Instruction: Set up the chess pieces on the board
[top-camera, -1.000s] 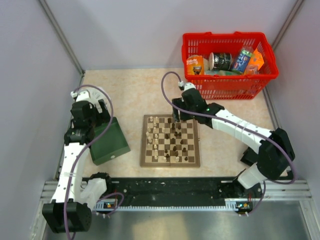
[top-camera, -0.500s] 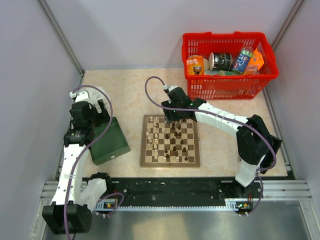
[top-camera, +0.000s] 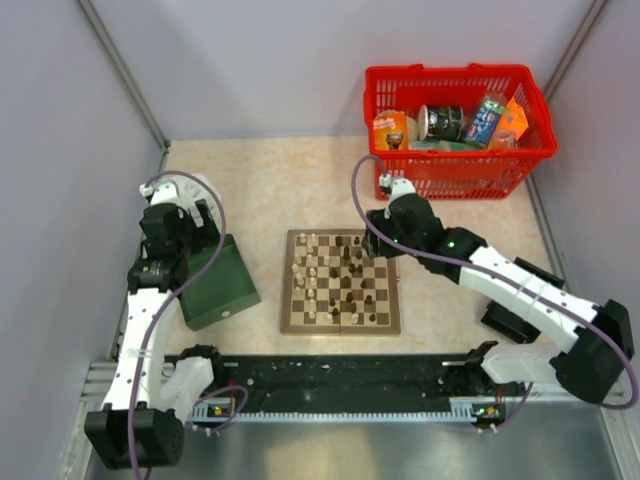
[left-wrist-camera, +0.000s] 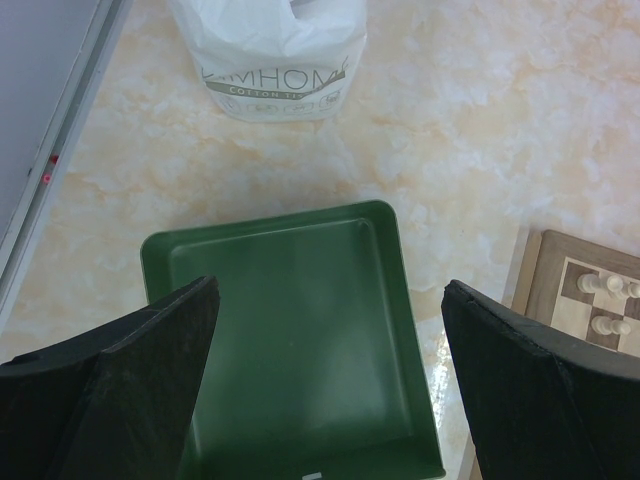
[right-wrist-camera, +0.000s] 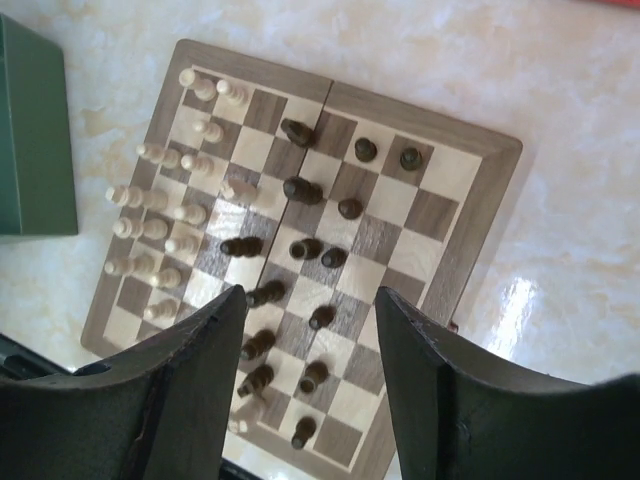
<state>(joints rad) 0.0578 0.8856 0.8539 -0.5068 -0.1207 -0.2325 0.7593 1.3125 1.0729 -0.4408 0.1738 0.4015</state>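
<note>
The board (top-camera: 291, 318) lies mid-table, seen from above in the right wrist view as the board (right-wrist-camera: 415, 122). Cream chess pieces (top-camera: 310, 270) crowd its left columns. Dark chess pieces (top-camera: 356, 286) are scattered over the middle and right squares, all standing upright. The right wrist view shows the cream pieces (right-wrist-camera: 160, 215) and the dark pieces (right-wrist-camera: 300, 190). My right gripper (top-camera: 378, 243) hovers above the board's far right corner. The right gripper (right-wrist-camera: 310, 293) is open and holds nothing. My left gripper (top-camera: 190, 245) hangs wide open over the dark green box, as the left gripper (left-wrist-camera: 330, 288) shows.
The dark green box (top-camera: 220, 285) lies left of the board, empty inside (left-wrist-camera: 290, 330). A white bag (left-wrist-camera: 275, 60) stands beyond it. A red basket (top-camera: 455, 170) of groceries sits at the back right. A black object (top-camera: 500, 318) lies near the right arm's base.
The right arm swung left over the board's far edge, then pulled back to the right and higher, its jaws narrowing. The left arm has not moved.
</note>
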